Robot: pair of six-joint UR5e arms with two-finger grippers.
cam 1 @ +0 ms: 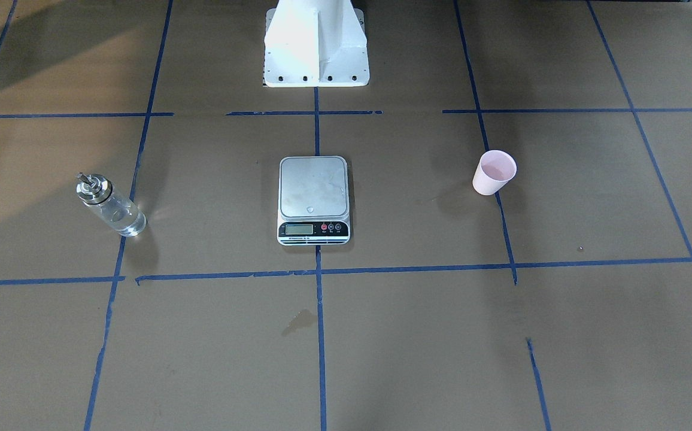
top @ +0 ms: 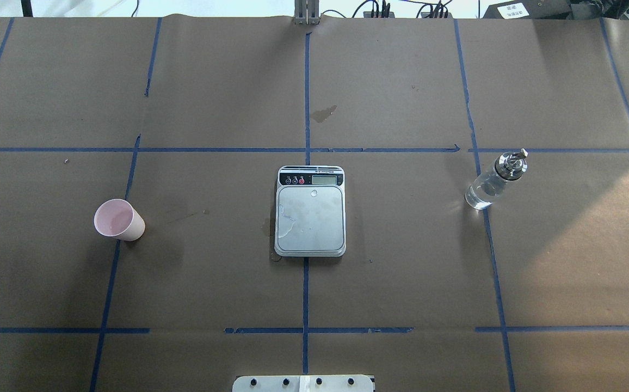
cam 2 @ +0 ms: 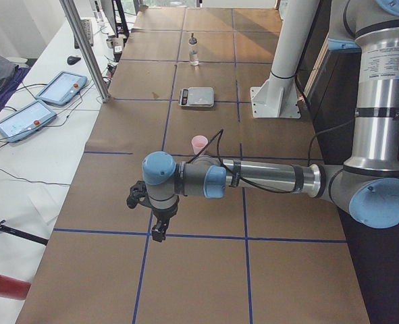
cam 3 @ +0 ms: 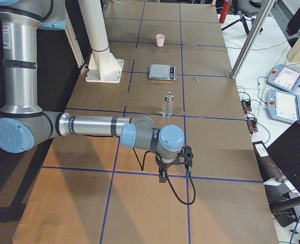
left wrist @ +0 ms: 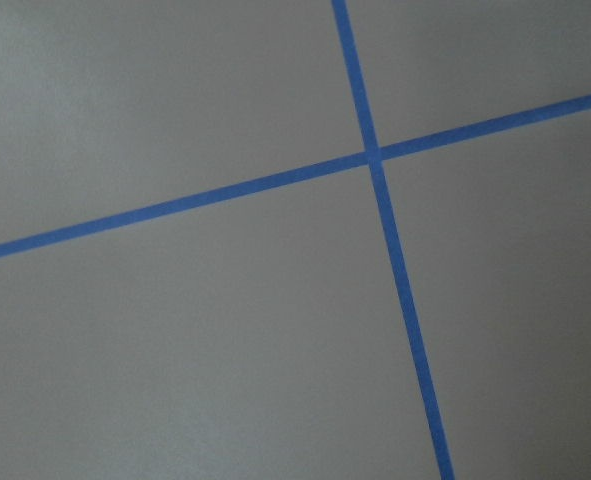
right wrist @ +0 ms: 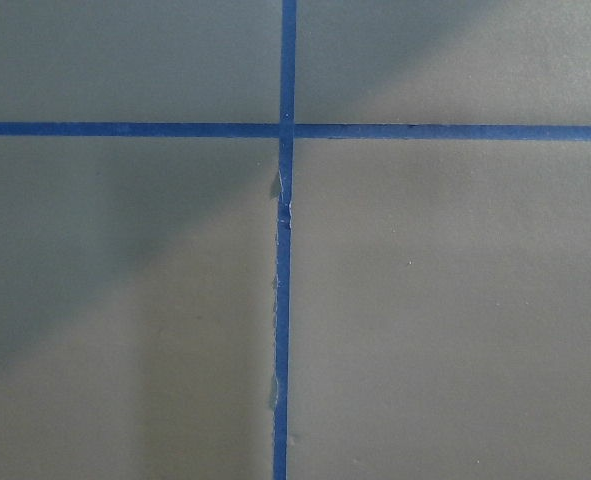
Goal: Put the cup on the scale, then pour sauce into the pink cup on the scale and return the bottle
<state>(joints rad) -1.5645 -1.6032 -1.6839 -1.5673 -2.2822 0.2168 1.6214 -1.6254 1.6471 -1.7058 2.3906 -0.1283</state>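
Note:
The pale pink cup (top: 118, 220) stands upright on the brown paper, well to the left of the scale (top: 310, 211); it also shows in the front view (cam 1: 493, 172). The scale's steel plate is bare, its display strip on the far side. The clear glass bottle (top: 493, 182) with its metal spout stands upright well to the right of the scale; the front view (cam 1: 109, 205) shows it too. My left gripper (cam 2: 157, 233) hangs over the table's left end, far from the cup. My right gripper (cam 3: 162, 178) hangs over the right end, short of the bottle (cam 3: 167, 105). I cannot tell whether either is open or shut.
Blue tape lines (top: 306, 272) divide the brown paper into squares. The white robot base (cam 1: 316, 45) stands on the near side of the scale. A small dark stain (top: 324, 113) lies beyond the scale. Both wrist views show only paper and tape crossings (left wrist: 373, 155).

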